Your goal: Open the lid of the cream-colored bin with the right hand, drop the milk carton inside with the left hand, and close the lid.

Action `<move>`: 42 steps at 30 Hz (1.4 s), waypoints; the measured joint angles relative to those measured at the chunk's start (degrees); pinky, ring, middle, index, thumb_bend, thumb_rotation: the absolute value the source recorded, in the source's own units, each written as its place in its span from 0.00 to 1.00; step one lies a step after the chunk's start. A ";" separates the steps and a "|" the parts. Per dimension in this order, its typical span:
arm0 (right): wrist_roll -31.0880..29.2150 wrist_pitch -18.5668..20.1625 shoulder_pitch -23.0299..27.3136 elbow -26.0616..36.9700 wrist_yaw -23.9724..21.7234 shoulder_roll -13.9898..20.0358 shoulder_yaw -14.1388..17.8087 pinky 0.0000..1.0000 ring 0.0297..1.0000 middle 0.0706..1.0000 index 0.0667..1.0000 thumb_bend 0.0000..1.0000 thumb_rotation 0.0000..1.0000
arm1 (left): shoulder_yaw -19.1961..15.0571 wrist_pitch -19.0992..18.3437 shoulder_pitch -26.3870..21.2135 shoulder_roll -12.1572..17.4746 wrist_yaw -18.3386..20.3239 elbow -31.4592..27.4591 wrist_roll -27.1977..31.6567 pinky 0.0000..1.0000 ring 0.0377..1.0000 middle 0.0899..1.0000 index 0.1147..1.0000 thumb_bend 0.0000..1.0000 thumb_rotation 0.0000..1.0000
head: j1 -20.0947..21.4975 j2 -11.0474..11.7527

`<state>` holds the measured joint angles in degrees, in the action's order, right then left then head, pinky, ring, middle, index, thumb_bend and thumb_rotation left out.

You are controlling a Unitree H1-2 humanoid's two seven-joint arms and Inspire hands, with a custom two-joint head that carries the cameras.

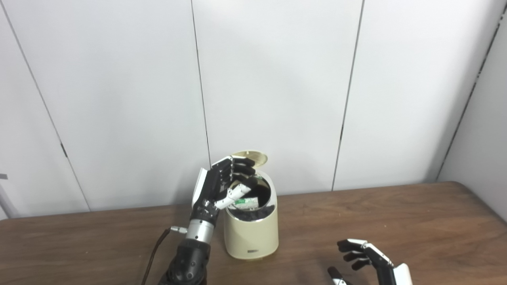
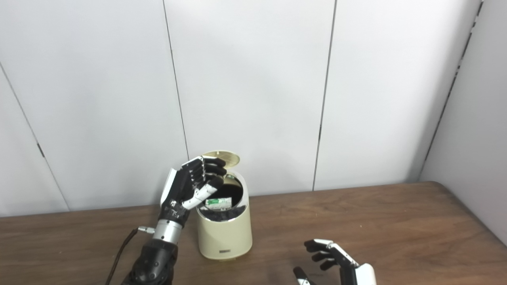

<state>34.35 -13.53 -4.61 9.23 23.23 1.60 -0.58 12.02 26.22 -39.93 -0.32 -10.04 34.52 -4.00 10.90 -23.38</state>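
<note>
Lid (image 1: 250,157): raised at 12 o'clock for access
Carton (image 1: 245,203): inside bin (image 1: 251,233), already dropped
Left hand (image 1: 222,183): empty, fingers spread over opening
Right hand (image 1: 366,257): 4 o'clock, released, waiting to close

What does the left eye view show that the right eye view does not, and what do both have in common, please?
Only the left eye view: a grey object at the left edge.

Only the right eye view: more of the side wall on the right.

Both: the cream-colored bin with its lid up, the milk carton inside its mouth, the left hand over the opening, and the open right hand low above the table.
</note>
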 measured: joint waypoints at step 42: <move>0.81 18.44 35.14 11.41 -33.61 14.78 -4.58 0.75 0.86 0.86 0.86 0.69 0.88 | -13.58 -6.11 44.70 1.54 11.40 -40.51 7.70 0.64 0.67 0.65 0.63 0.17 0.31 | -8.79 3.34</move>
<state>35.16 4.91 30.53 20.64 -10.38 16.38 -5.16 -1.56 20.11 4.77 1.21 1.36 -5.98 3.71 2.11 -20.04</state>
